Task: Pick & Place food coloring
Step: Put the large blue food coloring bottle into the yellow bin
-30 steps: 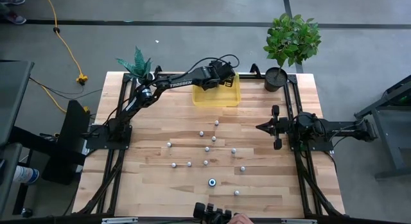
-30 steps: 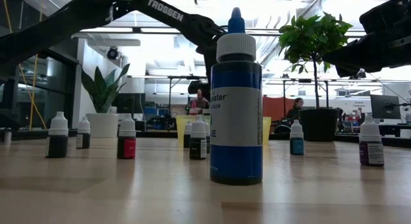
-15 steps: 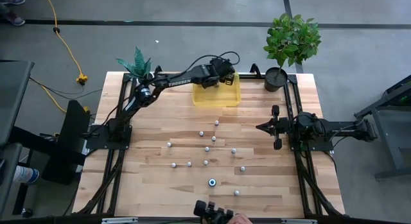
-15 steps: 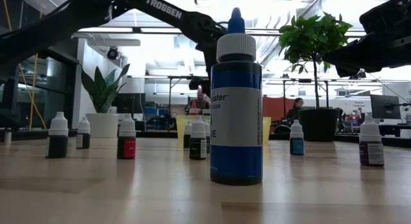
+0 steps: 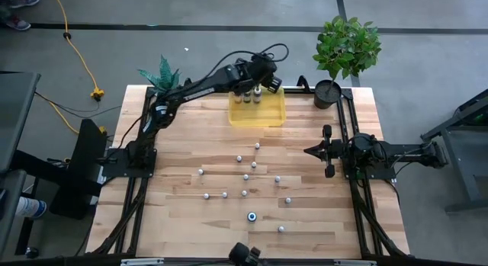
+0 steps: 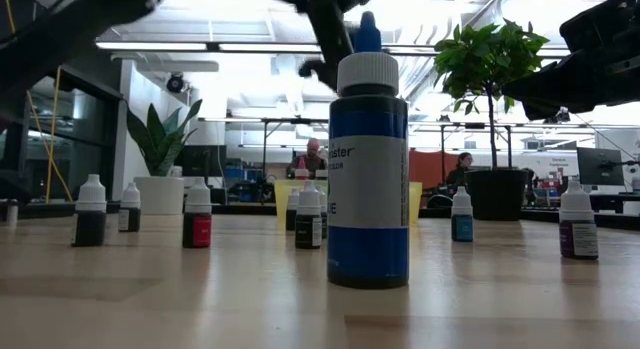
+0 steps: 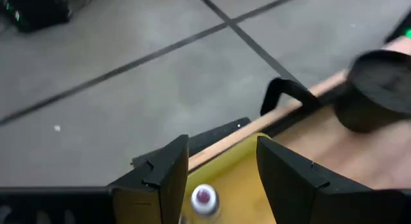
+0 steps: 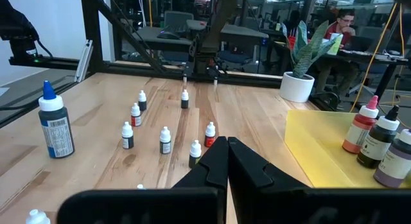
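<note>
Three larger food coloring bottles [image 5: 248, 97] stand on their bases in the translucent yellow tray [image 5: 268, 117] at the table's far side; the right wrist view shows their pink [image 8: 365, 128], dark [image 8: 384, 140] and purple caps. My left gripper [image 5: 258, 77] is open and empty above the tray's far edge, its fingers on either side of the purple-capped bottle [image 7: 203, 197] below, apart from it. Several small whitish bottles [image 5: 245, 177] and a big blue-capped one [image 5: 252, 216] stand on the table. My right gripper [image 5: 326, 150] is shut and waits at the right.
A black pot [image 5: 328, 93] with a green plant stands right of the tray, and a spiky plant [image 5: 164, 74] at the far left corner. The big blue bottle [image 6: 368, 159] stands close to the low camera. People sit in the room beyond the table.
My left gripper has risen from over the tray. The three bottles in the tray, hidden under it before, now show standing upright.
</note>
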Controlling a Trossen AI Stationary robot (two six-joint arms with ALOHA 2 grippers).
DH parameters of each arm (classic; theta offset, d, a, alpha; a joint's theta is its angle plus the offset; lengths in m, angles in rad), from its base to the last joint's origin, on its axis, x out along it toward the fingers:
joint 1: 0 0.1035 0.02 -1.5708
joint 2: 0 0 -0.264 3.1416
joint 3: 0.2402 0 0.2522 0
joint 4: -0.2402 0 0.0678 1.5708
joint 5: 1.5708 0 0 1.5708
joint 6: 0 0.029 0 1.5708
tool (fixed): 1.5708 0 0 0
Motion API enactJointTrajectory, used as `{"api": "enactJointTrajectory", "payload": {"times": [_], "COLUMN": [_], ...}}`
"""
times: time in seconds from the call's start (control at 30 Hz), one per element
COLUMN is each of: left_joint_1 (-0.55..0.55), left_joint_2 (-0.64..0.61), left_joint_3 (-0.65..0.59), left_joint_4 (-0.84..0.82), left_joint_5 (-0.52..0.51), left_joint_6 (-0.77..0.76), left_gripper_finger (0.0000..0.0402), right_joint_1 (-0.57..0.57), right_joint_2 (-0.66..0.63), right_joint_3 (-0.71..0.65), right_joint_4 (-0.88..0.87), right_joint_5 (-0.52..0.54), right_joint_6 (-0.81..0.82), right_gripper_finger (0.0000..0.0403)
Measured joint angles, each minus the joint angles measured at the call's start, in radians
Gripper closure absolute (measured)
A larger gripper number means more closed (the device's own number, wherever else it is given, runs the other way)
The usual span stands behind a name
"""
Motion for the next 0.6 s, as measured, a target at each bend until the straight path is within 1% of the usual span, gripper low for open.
{"api": "enactJointTrajectory", "payload": {"times": [0.07,0.23,0.3,0.5,0.6], "left_joint_1": [-0.015,-0.053,-0.074,-0.146,-0.208], "left_joint_2": [-0.039,-0.139,-0.174,-0.259,-0.296], "left_joint_3": [0.002,0.000,0.001,0.000,0.000], "left_joint_4": [-0.013,-0.135,-0.171,-0.358,-0.435], "left_joint_5": [-0.001,0.010,0.033,0.152,0.163], "left_joint_6": [0.059,0.164,0.199,0.272,0.309], "left_gripper_finger": [0.0227,0.0227,0.0227,0.0227,0.0227], "right_joint_1": [0.000,0.000,0.000,0.000,0.000], "right_joint_2": [0.000,0.000,0.000,0.000,0.000], "right_joint_3": [0.000,0.000,0.000,0.000,0.000], "right_joint_4": [0.000,0.000,0.000,0.000,0.000], "right_joint_5": [0.000,0.000,0.000,0.000,0.000], "right_joint_6": [0.000,0.000,0.000,0.000,0.000], "right_gripper_finger": [0.0402,0.0402,0.0402,0.0402,0.0402]}}
